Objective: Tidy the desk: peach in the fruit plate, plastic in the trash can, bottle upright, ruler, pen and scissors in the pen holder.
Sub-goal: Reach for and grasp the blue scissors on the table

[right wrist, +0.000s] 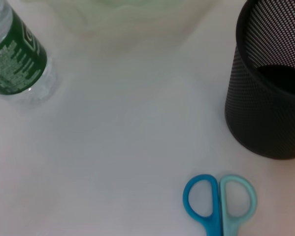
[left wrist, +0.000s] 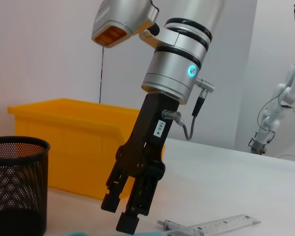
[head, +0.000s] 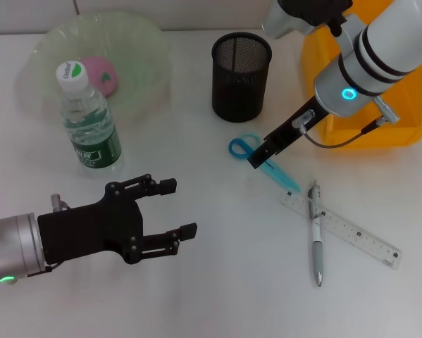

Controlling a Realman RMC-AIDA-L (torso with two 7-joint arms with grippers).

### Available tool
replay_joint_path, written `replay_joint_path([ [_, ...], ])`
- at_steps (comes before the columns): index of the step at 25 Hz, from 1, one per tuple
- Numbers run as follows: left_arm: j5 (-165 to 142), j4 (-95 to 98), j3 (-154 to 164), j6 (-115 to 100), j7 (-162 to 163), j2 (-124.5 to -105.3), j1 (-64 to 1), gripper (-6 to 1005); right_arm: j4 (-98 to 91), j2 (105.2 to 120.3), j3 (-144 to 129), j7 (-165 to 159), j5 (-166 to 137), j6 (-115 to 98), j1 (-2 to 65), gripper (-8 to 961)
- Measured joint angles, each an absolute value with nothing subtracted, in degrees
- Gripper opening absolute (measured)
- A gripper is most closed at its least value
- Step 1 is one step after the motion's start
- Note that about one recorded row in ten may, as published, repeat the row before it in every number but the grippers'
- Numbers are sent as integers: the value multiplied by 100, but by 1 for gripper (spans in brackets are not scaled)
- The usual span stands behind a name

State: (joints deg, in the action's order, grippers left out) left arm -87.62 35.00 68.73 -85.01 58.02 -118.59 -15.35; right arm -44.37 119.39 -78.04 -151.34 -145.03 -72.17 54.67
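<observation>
Right pincer (head: 261, 156) sits directly over the scissors (head: 256, 156), tips at the pivot just behind the blue and teal loop handles; fingers wide apart, whether touching can't tell. Scissors lie flat on the white counter (head: 218, 296), handles just in front of the black mesh pen holder (head: 241, 76), blades pointing toward the ruler (head: 341, 229). Clear plastic ruler lies diagonal, silver pen (head: 315, 232) crossed on top of it. Right arm reaches down steeply from over the yellow bin (head: 380, 105), wrist ring lit cyan.

Left pincer (head: 165, 218) is wide open, holding nothing, hovering low near the front-left, fingers level and pointing right. Water bottle (head: 87, 120) stands upright, green label, white cap, just beside the translucent green fruit plate (head: 137, 49). Pink peach (head: 101, 75) is in the plate.
</observation>
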Motion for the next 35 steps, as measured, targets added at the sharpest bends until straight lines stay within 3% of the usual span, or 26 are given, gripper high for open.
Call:
replay_joint_path([
  [35, -8763, 3498, 6873, -8509, 5814, -11865, -1583, 795, -3858, 11953, -7959, -15118, -14503, -6914, 5732, 725],
])
